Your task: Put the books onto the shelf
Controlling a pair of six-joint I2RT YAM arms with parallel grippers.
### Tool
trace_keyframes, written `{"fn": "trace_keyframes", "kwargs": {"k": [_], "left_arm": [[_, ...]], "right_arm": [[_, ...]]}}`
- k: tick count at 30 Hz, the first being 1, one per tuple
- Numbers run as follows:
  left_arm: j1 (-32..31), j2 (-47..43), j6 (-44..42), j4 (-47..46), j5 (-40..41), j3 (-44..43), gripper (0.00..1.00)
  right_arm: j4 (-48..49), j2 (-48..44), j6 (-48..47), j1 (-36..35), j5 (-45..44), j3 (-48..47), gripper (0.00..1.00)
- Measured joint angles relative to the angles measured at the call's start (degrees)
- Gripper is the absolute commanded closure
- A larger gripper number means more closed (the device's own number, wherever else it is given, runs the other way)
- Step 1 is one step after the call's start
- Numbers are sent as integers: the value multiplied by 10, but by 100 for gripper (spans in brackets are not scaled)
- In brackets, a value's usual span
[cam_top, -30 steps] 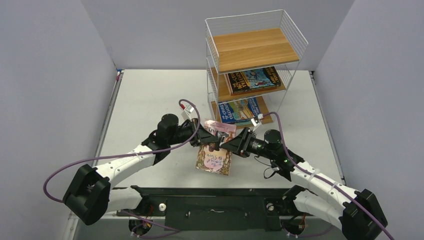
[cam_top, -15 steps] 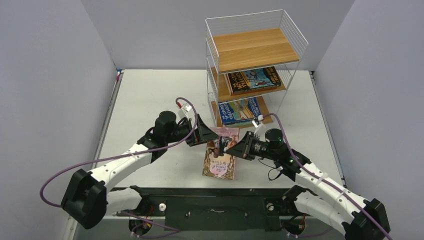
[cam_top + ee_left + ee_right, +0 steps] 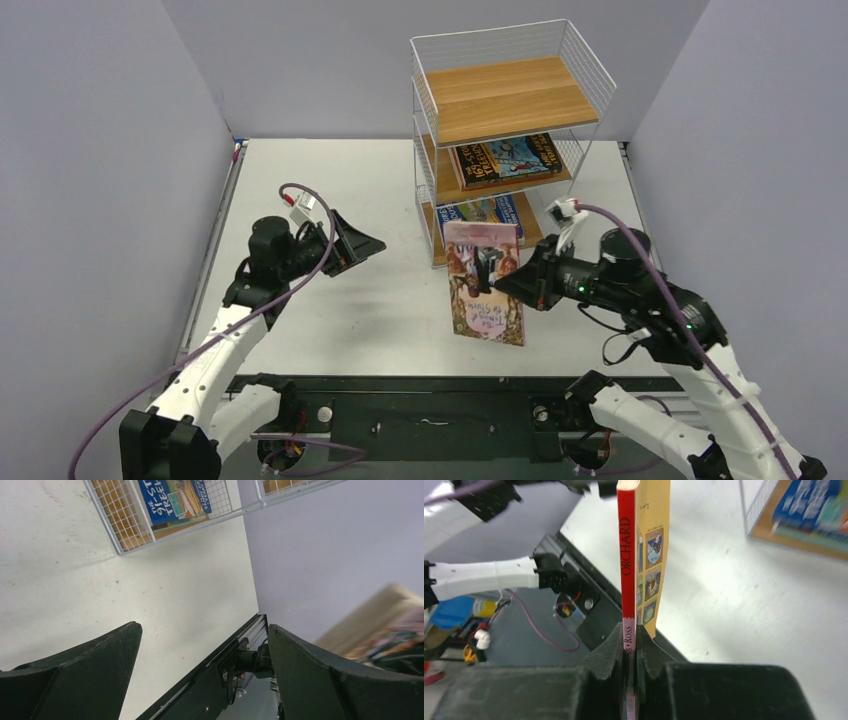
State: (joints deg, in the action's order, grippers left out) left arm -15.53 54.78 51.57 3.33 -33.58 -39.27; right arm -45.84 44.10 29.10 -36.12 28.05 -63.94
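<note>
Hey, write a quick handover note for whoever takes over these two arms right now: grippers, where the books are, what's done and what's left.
Left gripper: open, empty, out to the left of the shelf.
Right gripper: shut on the pink book, gripping it at the spine and holding it raised just in front of the shelf.
Done: a dark book lies on the middle tier and a blue book on the bottom tier; the top tier is bare.
Left: get the pink book onto a tier and let go. No other loose book is in view.
</note>
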Motion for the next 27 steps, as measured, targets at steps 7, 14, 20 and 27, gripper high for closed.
{"fn": "trace_keyframes", "kwargs": {"k": [7, 14, 20, 27], "left_arm": [[38, -8, -4, 25, -9, 0, 4], [45, -23, -12, 47, -10, 0, 4], [46, -27, -13, 49, -13, 9, 4], [49, -38, -15, 56, -14, 14, 4]], "right_arm": [[-51, 19, -58, 40, -73, -226, 100], [30, 115, -12, 127, -72, -326, 100], [160, 200, 135, 203, -74, -328, 100], [323, 254, 314, 211, -101, -283, 100]]}}
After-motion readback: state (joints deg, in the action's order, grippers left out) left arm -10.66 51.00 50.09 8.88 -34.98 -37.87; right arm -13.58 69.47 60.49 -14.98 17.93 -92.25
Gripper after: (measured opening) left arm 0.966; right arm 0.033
